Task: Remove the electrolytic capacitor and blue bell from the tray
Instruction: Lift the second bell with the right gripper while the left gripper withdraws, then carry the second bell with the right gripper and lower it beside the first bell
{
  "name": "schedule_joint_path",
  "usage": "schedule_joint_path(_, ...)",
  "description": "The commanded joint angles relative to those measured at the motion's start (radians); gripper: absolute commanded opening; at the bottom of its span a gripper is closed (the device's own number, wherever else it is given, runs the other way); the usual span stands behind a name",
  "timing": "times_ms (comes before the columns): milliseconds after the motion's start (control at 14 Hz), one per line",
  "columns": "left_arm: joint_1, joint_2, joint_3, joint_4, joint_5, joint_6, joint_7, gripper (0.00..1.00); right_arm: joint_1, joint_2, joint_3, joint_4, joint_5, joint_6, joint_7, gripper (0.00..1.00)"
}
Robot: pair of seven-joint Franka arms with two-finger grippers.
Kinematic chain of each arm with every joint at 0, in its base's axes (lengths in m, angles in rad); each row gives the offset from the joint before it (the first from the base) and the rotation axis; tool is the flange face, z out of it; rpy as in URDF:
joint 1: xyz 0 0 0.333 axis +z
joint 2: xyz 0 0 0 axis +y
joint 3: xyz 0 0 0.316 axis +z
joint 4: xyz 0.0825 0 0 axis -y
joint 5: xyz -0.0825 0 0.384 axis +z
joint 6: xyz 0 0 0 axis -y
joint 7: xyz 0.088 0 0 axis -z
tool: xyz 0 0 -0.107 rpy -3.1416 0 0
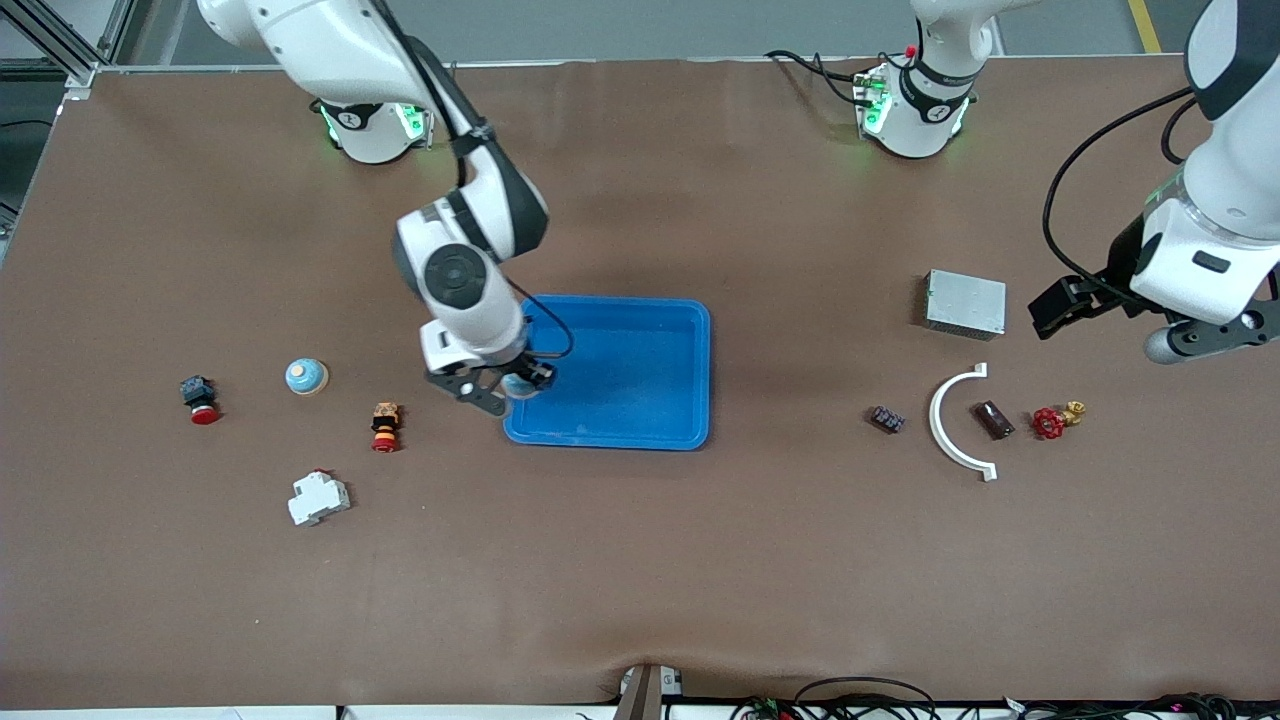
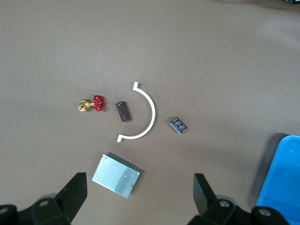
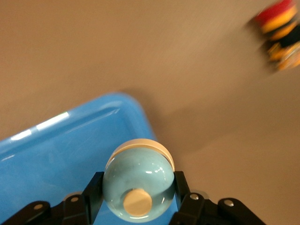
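With my right fingers (image 3: 180, 185) clamped on either side of the blue bell (image 3: 138, 180), dome and button facing the wrist camera, I had it lifted over the tray (image 1: 690, 380) corner nearest the right arm's end of the table. Grip looked symmetric, pads on the widest part of the dome; my call was don't re-squeeze a round glossy shell, it could squirt out.

Right gripper (image 1: 505, 385) was over the tray rim, so the job was a level carry outward past the rim, then down onto bare table. Good drop zone, in my judgement: between the tray and the orange-and-red pushbutton (image 1: 385, 427), clear of the second blue bell (image 1: 306, 376) already lying toward the right arm's end. Lower until the base touches before opening, or it rolls.

Left gripper (image 2: 140, 190) hung wide open and empty, waiting over its end of the table. Electrolytic capacitor (image 1: 994, 419) already lay out of the tray, inside the white curved bracket (image 1: 950, 425), beside the red valve (image 1: 1050, 422). Tray otherwise looked empty.
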Motion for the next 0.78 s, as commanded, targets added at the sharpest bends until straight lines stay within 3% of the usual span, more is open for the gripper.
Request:
schedule_joint_path(0,-0.086,-0.05,0.104,-0.017,-0.018,-0.015,0.043,1.0,-0.12,-0.08,0.017,-0.018,-0.014,-0.076,-0.195,0.0)
schedule_joint_path(143,-0.152,-0.072,0.195,-0.023,-0.021,-0.02,0.08,1.0,-0.203,-0.112,0.018,-0.018,-0.012,-0.118,-0.34,0.0)
schedule_joint_path(713,-0.25,-0.171,0.373,-0.098,-0.066,-0.029,0.245,1.0,-0.514,-0.105,0.018,0.01,0.0,-0.129,-0.905,0.0)
